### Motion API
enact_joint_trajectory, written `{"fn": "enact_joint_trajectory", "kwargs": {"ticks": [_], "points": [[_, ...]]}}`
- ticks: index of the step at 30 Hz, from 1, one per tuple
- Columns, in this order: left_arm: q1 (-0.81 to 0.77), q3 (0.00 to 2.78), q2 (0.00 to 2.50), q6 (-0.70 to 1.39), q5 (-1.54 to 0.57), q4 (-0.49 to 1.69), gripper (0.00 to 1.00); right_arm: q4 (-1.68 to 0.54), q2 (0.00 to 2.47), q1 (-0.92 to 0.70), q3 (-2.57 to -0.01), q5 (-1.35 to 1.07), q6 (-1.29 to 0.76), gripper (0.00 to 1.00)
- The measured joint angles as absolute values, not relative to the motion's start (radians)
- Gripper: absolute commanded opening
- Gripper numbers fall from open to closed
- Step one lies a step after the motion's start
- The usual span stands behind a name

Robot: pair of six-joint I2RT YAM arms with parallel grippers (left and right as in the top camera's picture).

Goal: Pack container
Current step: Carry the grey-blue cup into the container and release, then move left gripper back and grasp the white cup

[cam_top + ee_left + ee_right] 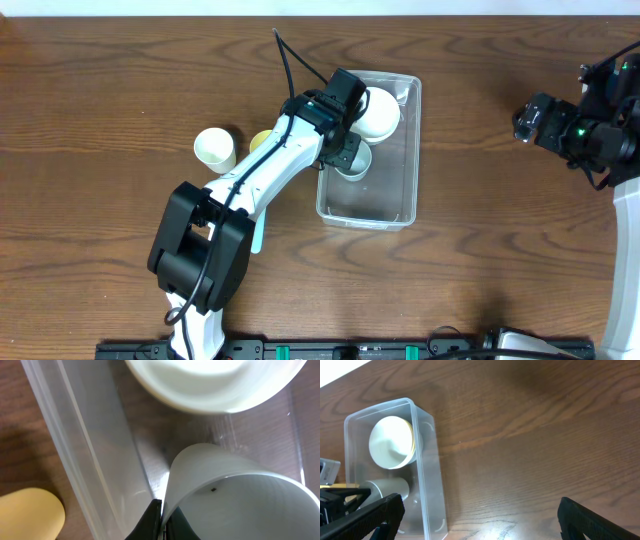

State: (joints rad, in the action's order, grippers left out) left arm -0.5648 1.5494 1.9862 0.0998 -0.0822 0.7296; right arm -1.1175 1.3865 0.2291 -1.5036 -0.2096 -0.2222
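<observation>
— Two cups and a bowl, is it? What's over on the left?
— One white cup (215,149) stands loose on the table (100,90), with a yellow piece (259,140) just beside it, half under the left arm.
— And the left gripper (161,519)?
— Pinched tight on the wall of a second white cup (240,505), down inside the container (395,205).
— Where's that container sitting?
— Middle of the table, right of the loose cup. There's a white bowl (380,112) in its far end, just beside the held cup.
— Right gripper (522,122)?
— Well off to the right, jaws spread wide, nothing between them.
</observation>
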Motion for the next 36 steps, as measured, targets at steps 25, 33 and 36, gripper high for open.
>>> {"fn": "enact_joint_trajectory", "kwargs": {"ticks": [25, 33, 36], "points": [[-0.531, 1.99, 1.808, 0.107, 0.061, 1.359, 0.52, -1.118, 1.386, 0.229, -1.504, -0.21, -0.222, 0.99], [-0.249, 1.966, 1.758, 0.109, 0.121, 1.416, 0.59, -1.118, 1.386, 0.229, -1.504, -0.21, -0.222, 0.99], [-0.111, 1.889, 1.774, 0.111, 0.07, 1.342, 0.59, -1.118, 1.386, 0.229, -1.504, -0.21, -0.222, 0.99]]}}
